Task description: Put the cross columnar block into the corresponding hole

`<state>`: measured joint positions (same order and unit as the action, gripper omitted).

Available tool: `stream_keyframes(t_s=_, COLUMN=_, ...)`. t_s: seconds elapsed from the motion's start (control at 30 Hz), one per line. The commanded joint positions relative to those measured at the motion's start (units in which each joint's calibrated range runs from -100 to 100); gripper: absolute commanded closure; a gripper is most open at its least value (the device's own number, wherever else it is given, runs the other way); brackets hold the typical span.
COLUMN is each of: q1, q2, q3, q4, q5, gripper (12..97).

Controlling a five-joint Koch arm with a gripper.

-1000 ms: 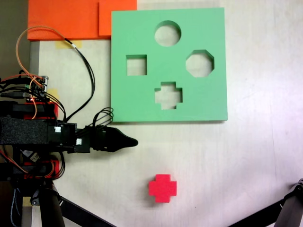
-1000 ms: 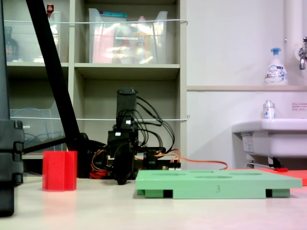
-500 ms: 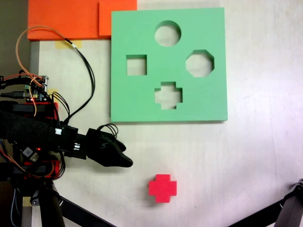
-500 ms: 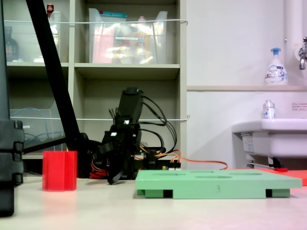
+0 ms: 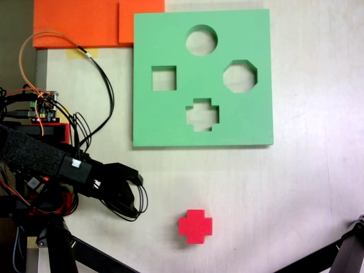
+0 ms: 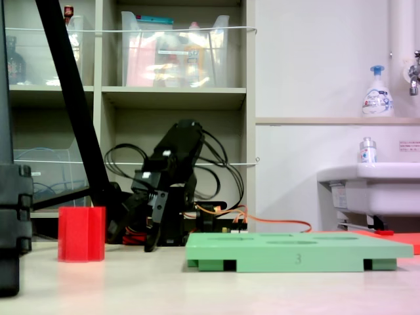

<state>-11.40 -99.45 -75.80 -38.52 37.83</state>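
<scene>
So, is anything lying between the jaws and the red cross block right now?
No. In a fixed view from above, only bare table separates the gripper from the cross columnar block; the green board lies off that stretch, farther up in the picture.

One fixed view looks straight down on the table (image 5: 296, 187), the arm (image 5: 51, 162) entering at its left edge. The other sits low, about at table height, facing shelves (image 6: 177, 98) and a sink (image 6: 367, 187); probably from the edge opposite the arm. Both share the board (image 5: 170, 122) (image 6: 298, 252), block (image 5: 195, 226) (image 6: 81, 233) and arm (image 6: 167, 190).
</scene>
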Motion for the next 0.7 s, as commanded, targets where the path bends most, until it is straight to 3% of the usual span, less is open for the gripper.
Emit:
stream_keyframes(t_s=0.0, q1=-0.1, q2=-0.5, q3=8.7, q4=-20.4, q5=0.7, gripper=63.4)
stream_keyframes(t_s=0.13, q1=-0.1, q2=-0.5, q3=24.5, q4=-32.9, q5=1.3, gripper=62.8)
stream_keyframes(t_s=0.2, q1=0.3, q2=0.0, q3=34.2, q4=-39.7, q5=1.3, gripper=53.4)
stream_keyframes(t_s=0.33, q1=0.7, q2=24.0, q3=56.4, q4=-53.4, q5=1.3, gripper=40.3)
stream_keyframes(t_s=0.67, q1=0.6, q2=55.2, q3=82.4, q4=-54.3, q5=-0.5, gripper=38.0)
